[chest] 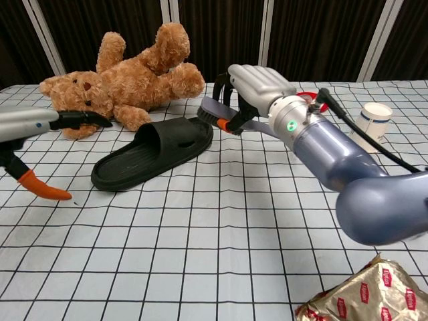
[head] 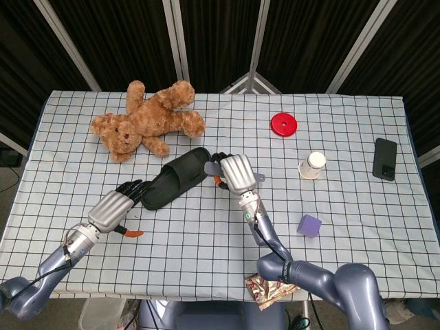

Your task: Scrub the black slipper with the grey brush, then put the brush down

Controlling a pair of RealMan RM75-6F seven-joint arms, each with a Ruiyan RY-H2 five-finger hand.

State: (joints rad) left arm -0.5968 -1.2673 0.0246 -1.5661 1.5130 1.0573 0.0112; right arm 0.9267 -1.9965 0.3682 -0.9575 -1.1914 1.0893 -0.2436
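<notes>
The black slipper (head: 172,182) (chest: 150,154) lies diagonally in the middle of the checked table, its strap end toward the far right. At that end my right hand (head: 237,172) (chest: 257,83) grips the grey brush (head: 214,166) (chest: 212,108), whose bristles are at or just above the slipper's rim. My left hand (head: 117,203) (chest: 40,120) is at the slipper's near left end with its dark fingers stretched toward it and the thumb hanging apart. It holds nothing. I cannot tell whether its fingertips touch the slipper.
A brown teddy bear (head: 148,120) (chest: 127,80) lies just behind the slipper. To the right are a red lid (head: 283,124), a white cup (head: 313,165) (chest: 374,117), a black phone (head: 386,158) and a purple cube (head: 309,225). A snack packet (head: 271,289) (chest: 368,297) sits at the front edge.
</notes>
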